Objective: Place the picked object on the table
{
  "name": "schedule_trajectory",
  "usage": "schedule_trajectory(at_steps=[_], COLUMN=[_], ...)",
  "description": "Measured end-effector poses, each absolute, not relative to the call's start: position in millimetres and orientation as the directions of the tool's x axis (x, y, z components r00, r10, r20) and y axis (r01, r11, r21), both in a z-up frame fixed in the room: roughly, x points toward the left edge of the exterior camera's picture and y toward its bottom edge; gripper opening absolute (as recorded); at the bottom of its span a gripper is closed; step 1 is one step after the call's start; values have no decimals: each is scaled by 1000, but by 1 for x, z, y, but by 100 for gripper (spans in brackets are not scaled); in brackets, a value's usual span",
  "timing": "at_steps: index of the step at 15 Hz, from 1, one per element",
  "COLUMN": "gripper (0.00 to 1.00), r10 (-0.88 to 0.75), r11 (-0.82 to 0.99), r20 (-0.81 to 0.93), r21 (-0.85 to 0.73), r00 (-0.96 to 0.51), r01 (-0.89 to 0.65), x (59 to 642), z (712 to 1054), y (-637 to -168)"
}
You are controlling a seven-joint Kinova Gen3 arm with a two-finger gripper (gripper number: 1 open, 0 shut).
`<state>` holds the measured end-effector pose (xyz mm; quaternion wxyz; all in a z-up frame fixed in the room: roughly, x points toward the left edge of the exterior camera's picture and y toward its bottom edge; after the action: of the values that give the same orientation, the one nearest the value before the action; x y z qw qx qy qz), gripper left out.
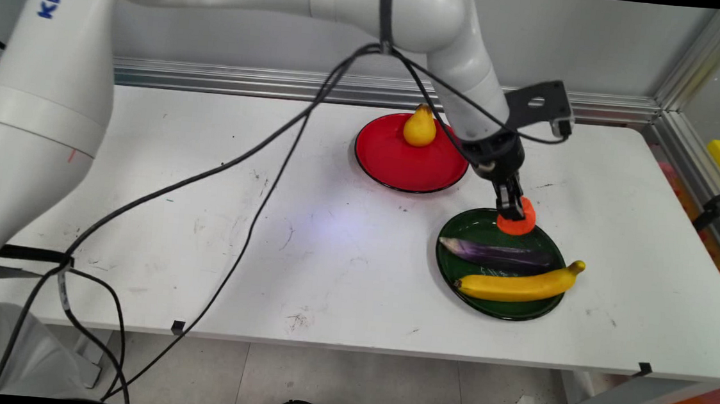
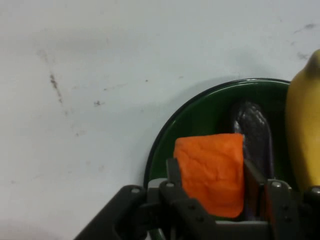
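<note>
Tool [image 1: 513,209] is closed on an orange slice-shaped piece [image 1: 518,219], one finger [image 2: 174,172] pressed to each flat side, at the far rim of the green plate [image 1: 452,260] near the surface's right edge. Eggplant [image 1: 500,254] and banana [image 1: 520,284] lie crosswise on the plate, just nearward of the piece. A red plate [image 1: 401,167] with a pear [image 1: 419,128] sits toward the far edge.

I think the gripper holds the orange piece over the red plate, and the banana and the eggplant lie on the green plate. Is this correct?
One detail is wrong: the gripper holds the orange piece over the far rim of the green plate, not the red plate. The main view shows this. The banana and eggplant do lie on the green plate.
</note>
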<state>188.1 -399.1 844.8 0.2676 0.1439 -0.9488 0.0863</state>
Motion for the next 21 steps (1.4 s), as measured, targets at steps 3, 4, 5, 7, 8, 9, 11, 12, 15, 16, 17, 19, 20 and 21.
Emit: schedule_trajectory(at_steps=[3,4,5,7,8,9,11,12,15,16,17,19,20,21], gripper=[0,0,0,0,0,0,0,0,0,0,0,0,0,0], r10=[-236,-240,-243,-253,-257,-261,-271,-277,-291,-294,-296,-296,-295,-295], r11=[937,935,934,931,931,930,929,928,928,928,929,930,931,932], r20=[533,529,524,512,507,498,484,476,457,452,446,438,435,432], r21=[-98,-99,-101,-100,-99,-98,-95,-92,-80,-76,-73,-71,-69,-66], r00=[-813,-814,-817,-821,-823,-827,-832,-835,-841,-842,-845,-849,-851,-852], r01=[-336,-340,-342,-350,-352,-353,-357,-360,-365,-364,-364,-361,-359,-356], x=[211,219,228,247,255,267,286,299,328,335,341,348,352,354], z=[871,876,880,888,891,894,897,898,895,891,887,877,870,861], y=[-384,-379,-374,-363,-359,-352,-342,-335,-317,-312,-308,-304,-302,-301])
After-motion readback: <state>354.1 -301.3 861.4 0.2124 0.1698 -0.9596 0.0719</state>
